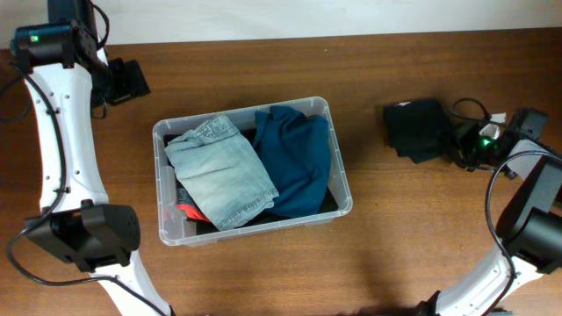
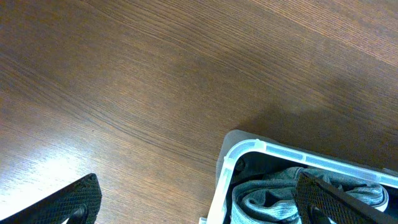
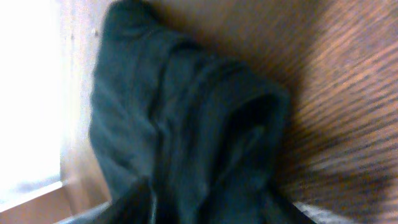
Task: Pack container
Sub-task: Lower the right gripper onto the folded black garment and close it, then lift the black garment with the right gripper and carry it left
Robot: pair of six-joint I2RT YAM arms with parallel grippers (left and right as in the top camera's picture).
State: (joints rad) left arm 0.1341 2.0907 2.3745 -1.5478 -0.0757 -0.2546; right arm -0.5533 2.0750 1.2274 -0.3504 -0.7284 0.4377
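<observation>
Container [image 1: 341, 175] of clear plastic is holding folded denim [image 1: 219, 171]. Left jaws are gaping; right jaws are flanking crumpled black fabric [image 3: 186, 124], grip unclear.

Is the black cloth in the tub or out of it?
Out. The black cloth lies on the table right of the container, which holds denim and a blue garment.

No text, label, brand, number or sign can be read in any view. Nothing legible shows on the container [image 1: 164, 132], the faded jeans [image 1: 219, 171] and blue garment [image 1: 294, 158] inside it, or the black garment [image 1: 414, 127] on the surface [image 1: 263, 61].
</observation>
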